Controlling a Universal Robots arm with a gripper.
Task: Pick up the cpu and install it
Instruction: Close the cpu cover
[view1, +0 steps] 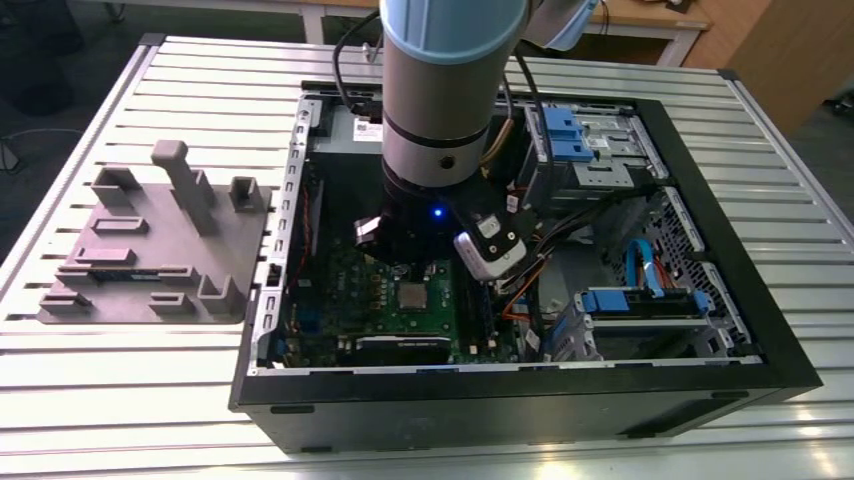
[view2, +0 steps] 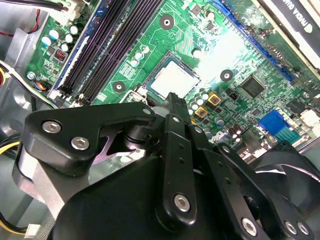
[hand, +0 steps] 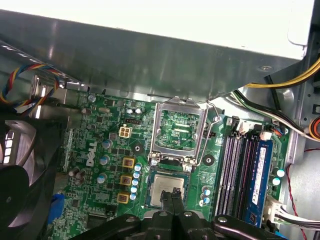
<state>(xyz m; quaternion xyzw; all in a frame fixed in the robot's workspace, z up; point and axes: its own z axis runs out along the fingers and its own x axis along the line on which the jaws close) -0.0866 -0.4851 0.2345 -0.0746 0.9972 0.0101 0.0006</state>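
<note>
The cpu (hand: 161, 186) was seen seated in its socket below the raised metal frame (hand: 181, 102). The gripper (hand: 173, 193) was closed on nothing, just over the chip.

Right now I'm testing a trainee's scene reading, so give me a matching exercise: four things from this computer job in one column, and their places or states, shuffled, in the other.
1. cpu
2. metal retention frame
3. grey fixture block
4. blue memory stick

A. outside the case, on the slatted table
B. hinged up, open
C. lying flat on the green motherboard
D. standing beside the empty black slots

Pairs: 1-C, 2-B, 3-A, 4-D.
</note>
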